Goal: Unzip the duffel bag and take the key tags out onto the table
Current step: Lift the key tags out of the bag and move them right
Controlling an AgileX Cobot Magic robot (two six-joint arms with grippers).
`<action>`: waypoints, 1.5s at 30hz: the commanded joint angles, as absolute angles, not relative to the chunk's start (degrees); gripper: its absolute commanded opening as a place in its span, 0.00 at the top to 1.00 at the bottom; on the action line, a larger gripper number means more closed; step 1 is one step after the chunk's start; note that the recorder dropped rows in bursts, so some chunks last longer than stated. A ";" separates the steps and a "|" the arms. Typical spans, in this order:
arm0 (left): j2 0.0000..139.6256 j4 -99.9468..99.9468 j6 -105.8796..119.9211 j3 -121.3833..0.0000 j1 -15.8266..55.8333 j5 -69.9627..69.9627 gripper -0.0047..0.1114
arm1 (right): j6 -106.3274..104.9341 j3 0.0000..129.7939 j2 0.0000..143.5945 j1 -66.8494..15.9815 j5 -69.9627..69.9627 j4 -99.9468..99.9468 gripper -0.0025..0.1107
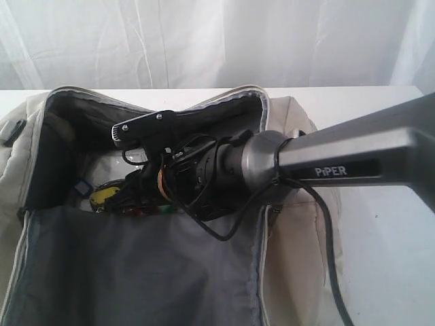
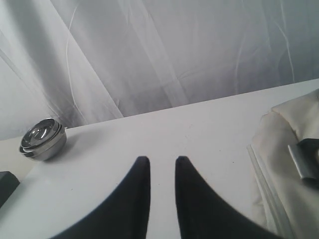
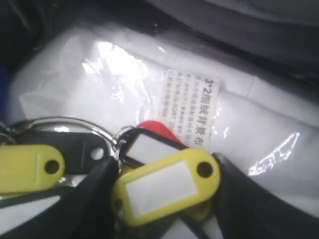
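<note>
To the left of the duffel bag (image 2: 284, 149), the left gripper (image 2: 162, 160) is held over the table (image 2: 149, 124), its fingers parted by a narrow gap with nothing between them. Inside the unzipped bag, the key tags (image 3: 159, 191) are seen lying on a clear packet (image 3: 192, 107). One yellow tag is pinched between the fingers of the right gripper (image 3: 163, 159).
</note>
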State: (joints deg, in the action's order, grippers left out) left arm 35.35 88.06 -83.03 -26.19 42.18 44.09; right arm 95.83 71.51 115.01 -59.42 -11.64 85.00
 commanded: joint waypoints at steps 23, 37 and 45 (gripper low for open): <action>34.79 88.36 -83.96 -25.75 42.50 44.40 0.75 | 48.49 70.43 77.56 -51.53 -43.70 59.98 0.98; 34.79 87.83 -83.96 -25.75 42.50 44.29 0.75 | 41.06 61.73 67.43 -35.85 -47.01 59.77 0.98; 34.79 87.66 -83.75 -25.75 42.50 42.42 0.75 | 42.56 49.45 70.51 -30.27 -39.12 56.62 0.98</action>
State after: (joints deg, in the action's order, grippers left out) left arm 35.35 87.30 -83.45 -26.19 42.18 42.68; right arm 41.76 53.27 68.84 -31.95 -41.69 57.38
